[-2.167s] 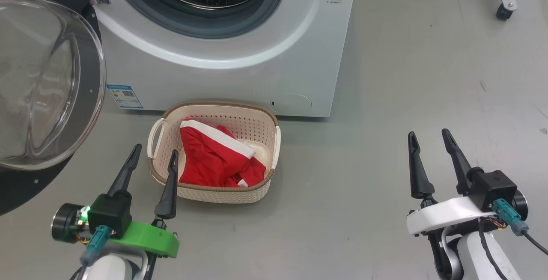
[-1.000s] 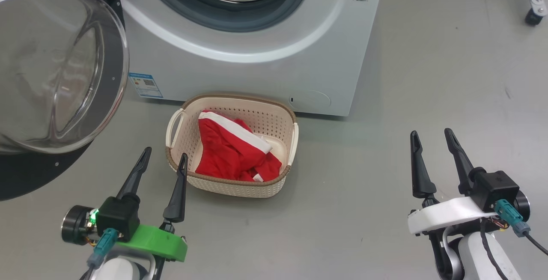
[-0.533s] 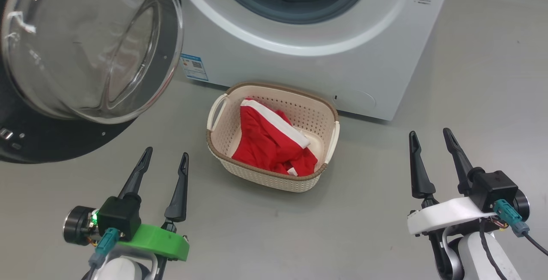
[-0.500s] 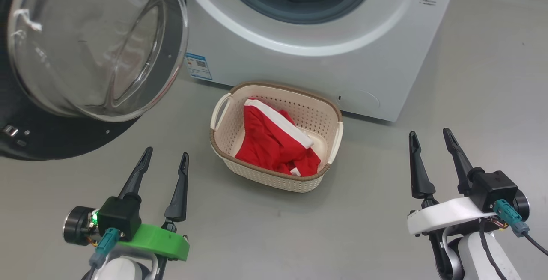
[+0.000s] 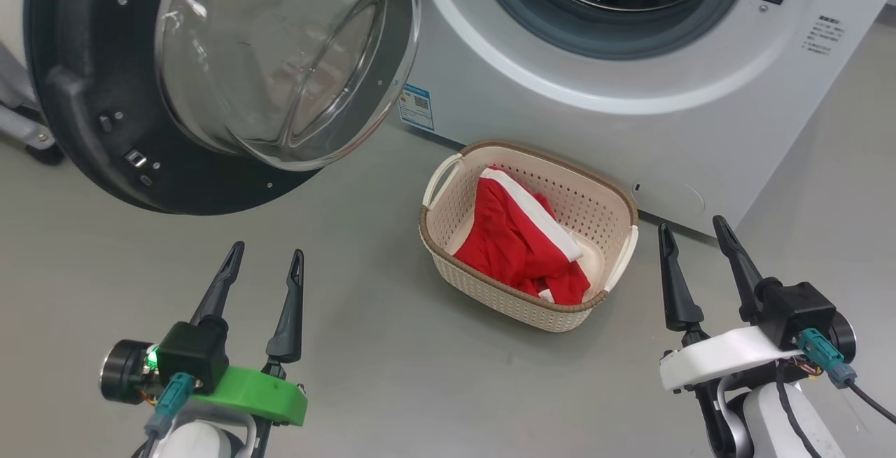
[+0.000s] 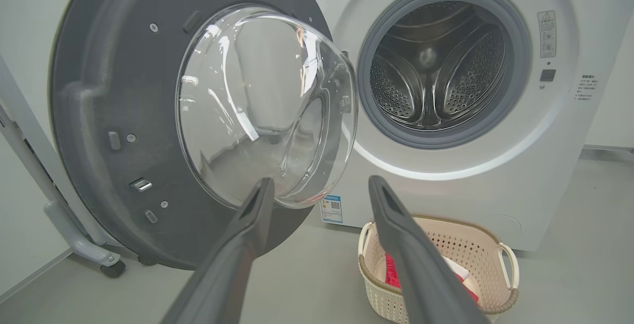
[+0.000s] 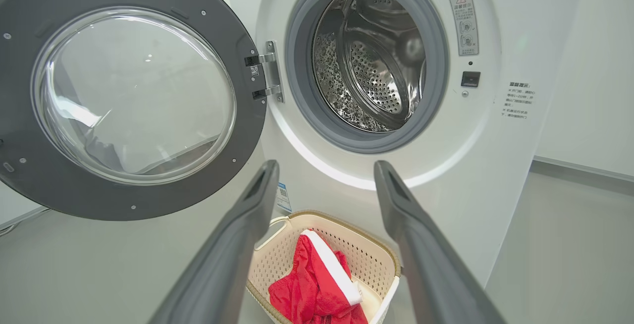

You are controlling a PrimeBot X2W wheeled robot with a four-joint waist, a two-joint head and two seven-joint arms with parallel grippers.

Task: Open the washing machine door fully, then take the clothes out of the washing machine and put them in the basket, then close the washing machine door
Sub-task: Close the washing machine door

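The washing machine (image 5: 560, 129) (image 6: 475, 185) (image 7: 446, 175) stands with its drum (image 7: 376, 61) bare of fabric. Its door (image 5: 210, 80) (image 6: 163, 126) (image 7: 124, 96) hangs wide open to the left, glass bowl facing out. On the floor before the machine sits the basket (image 5: 448, 262) (image 6: 475, 244) (image 7: 267, 264), and the red clothes (image 5: 518, 241) (image 6: 391, 270) (image 7: 307, 294) lie inside it. My left gripper (image 5: 264, 263) (image 6: 319, 188) is open, low and left of the basket, below the door. My right gripper (image 5: 691, 235) (image 7: 324, 170) is open just right of the basket.
A grey metal leg with a caster (image 5: 31, 139) (image 6: 79, 244) stands behind the open door at the far left. A blue sticker (image 5: 417, 106) marks the machine's lower front. Grey floor (image 5: 392, 374) stretches between my grippers.
The head camera has swung left and up, so the door, machine and basket have slid right in view. Both grippers stay open and have turned too.
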